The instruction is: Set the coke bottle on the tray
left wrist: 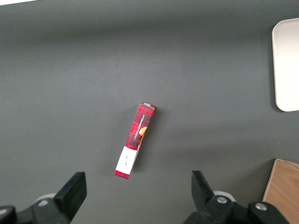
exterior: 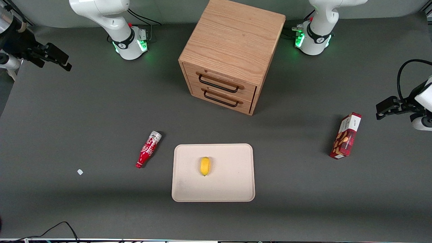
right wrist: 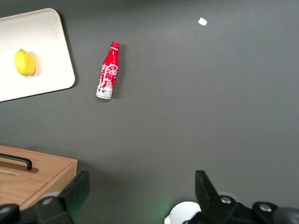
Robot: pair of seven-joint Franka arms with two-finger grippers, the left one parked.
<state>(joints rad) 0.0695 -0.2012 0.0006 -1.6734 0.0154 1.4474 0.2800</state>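
Observation:
The coke bottle (exterior: 148, 149) lies on its side on the grey table beside the tray (exterior: 229, 184), toward the working arm's end, its red cap nearer the front camera. It also shows in the right wrist view (right wrist: 108, 71), next to the tray (right wrist: 44, 70). A yellow lemon (exterior: 205, 166) lies in the middle of the tray. My right gripper (exterior: 57, 58) hangs high over the table's working-arm end, well away from the bottle and farther from the front camera. In its wrist view the gripper (right wrist: 140, 191) is open and empty.
A wooden drawer cabinet (exterior: 233, 50) with two closed drawers stands farther from the front camera than the tray. A red snack box (exterior: 346, 136) stands toward the parked arm's end. A small white scrap (exterior: 80, 172) lies near the bottle, toward the working arm's end.

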